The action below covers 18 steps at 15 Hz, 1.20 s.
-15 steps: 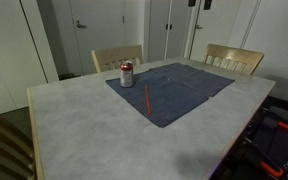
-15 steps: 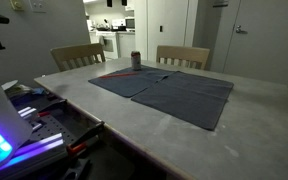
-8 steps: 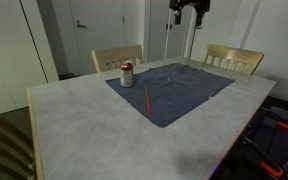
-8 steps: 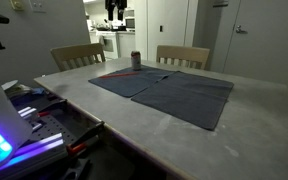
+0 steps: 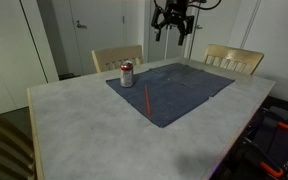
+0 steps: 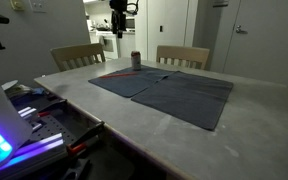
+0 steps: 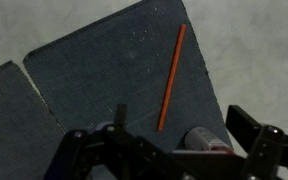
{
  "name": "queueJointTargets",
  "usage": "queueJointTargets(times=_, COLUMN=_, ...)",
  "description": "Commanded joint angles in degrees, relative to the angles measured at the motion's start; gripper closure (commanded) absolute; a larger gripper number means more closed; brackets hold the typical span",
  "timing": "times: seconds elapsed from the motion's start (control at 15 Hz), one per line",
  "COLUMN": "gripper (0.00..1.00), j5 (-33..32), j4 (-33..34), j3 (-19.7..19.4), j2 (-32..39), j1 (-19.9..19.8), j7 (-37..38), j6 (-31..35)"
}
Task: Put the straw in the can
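Observation:
The silver can (image 5: 127, 74) with a red top stands upright at the far corner of a dark blue cloth (image 5: 174, 92). The red-orange straw (image 5: 147, 100) lies flat on the cloth beside it. Both exterior views show them: the can (image 6: 136, 60) and the straw (image 6: 114, 73). My gripper (image 5: 171, 22) hangs high above the table, well clear of both, with its jaws open and empty; it also shows in an exterior view (image 6: 117, 20). In the wrist view the straw (image 7: 172, 78) and the can (image 7: 206, 140) lie far below my gripper (image 7: 182, 113).
The cloth lies on a pale grey table (image 5: 84, 130). Two wooden chairs (image 5: 116, 57) (image 5: 234, 58) stand at the far side. Equipment with blue lights (image 6: 24, 125) sits beside the table. Doors and walls are behind.
My gripper has come down into view from the top of both exterior views and moved toward the can's side. The can and the straw have not moved.

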Motion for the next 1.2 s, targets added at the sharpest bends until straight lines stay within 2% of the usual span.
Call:
queueJointTargets(times=0.0, gripper=0.0, j5=0.62, j4=1.2, j3=0.34, j2=4.93, j1=0.79, j7=1.74, j6=4.49)
queueJointTargets(times=0.47, gripper=0.0, j5=-2.0, j4=5.15, j3=-0.13, j2=15.21, j1=3.44, j7=2.48, j6=8.86)
queueJointTargets(times=0.73, gripper=0.0, j5=-2.69, j4=7.51, j3=-0.76, j2=21.21, j1=4.48, j7=3.45, j6=8.29)
queueJointTargets(times=1.0, gripper=0.0, j5=-3.84, j4=10.48, j3=-0.73, j2=25.96, j1=4.51, j7=0.85, j6=2.3)
queueJointTargets(times=1.07, gripper=0.0, j5=-2.95, j4=7.65, j3=-0.75, j2=23.87, j1=4.79, j7=1.89, j6=6.06)
queueJointTargets(times=1.13, gripper=0.0, j5=-3.08, j4=8.33, j3=-0.77, j2=24.89, j1=4.85, j7=1.73, j6=5.02)
